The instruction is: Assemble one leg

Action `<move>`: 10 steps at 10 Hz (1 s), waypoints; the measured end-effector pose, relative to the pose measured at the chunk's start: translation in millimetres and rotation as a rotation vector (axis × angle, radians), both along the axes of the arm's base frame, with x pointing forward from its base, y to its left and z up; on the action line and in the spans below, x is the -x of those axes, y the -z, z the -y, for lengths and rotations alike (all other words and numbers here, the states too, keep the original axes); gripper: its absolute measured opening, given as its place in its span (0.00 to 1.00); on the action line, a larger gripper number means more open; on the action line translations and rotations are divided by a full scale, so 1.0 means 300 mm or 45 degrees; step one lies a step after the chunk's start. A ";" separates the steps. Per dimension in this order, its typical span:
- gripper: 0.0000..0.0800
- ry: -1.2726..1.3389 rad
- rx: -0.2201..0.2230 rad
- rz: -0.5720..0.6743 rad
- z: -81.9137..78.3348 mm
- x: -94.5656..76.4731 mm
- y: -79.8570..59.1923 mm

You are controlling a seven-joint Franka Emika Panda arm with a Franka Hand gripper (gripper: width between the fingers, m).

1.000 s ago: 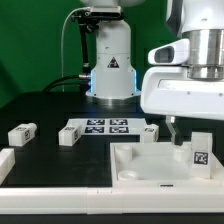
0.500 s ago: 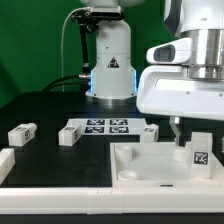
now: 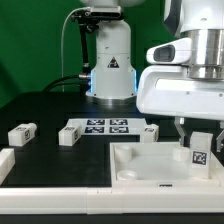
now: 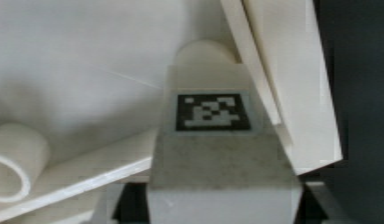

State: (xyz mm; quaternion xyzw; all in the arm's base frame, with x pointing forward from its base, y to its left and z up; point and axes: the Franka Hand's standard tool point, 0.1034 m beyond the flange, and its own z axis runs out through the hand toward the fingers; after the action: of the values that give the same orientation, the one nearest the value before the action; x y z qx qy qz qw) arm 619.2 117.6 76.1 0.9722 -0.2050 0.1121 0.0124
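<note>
My gripper (image 3: 193, 132) is shut on a leg (image 3: 201, 149), a small white peg with a black-and-white tag. It holds the leg upright at the near right corner of the large white square piece (image 3: 140, 168), at the exterior view's right. In the wrist view the leg (image 4: 212, 120) fills the middle between the two dark fingers of my gripper (image 4: 210, 200). The square piece's rim (image 4: 278, 80) lies right behind it. Whether the leg's lower end touches the piece is hidden.
Three loose legs lie on the dark table: one at the left (image 3: 22, 132), one by the marker board (image 3: 68, 135), one right of it (image 3: 150, 133). The marker board (image 3: 105, 126) lies at mid-table. The robot base (image 3: 110, 60) stands behind. A white block (image 3: 5, 162) sits at the left edge.
The gripper has closed on the leg. The loose parts have not moved.
</note>
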 end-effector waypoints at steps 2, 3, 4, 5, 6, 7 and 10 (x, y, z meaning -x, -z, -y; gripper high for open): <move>0.36 0.125 -0.024 0.009 -0.003 0.001 0.000; 0.36 0.342 -0.061 0.017 0.004 0.005 0.002; 0.36 0.525 -0.092 0.026 0.010 0.006 0.003; 0.36 0.653 -0.115 0.037 0.013 0.005 0.003; 0.36 0.871 -0.151 0.052 0.018 0.008 0.003; 0.37 1.057 -0.174 0.057 0.017 0.013 0.003; 0.37 1.520 -0.241 0.071 0.015 0.025 0.003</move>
State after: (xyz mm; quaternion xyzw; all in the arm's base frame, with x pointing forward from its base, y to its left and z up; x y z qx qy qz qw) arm 611.8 113.2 75.3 0.6828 -0.7245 0.0923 -0.0188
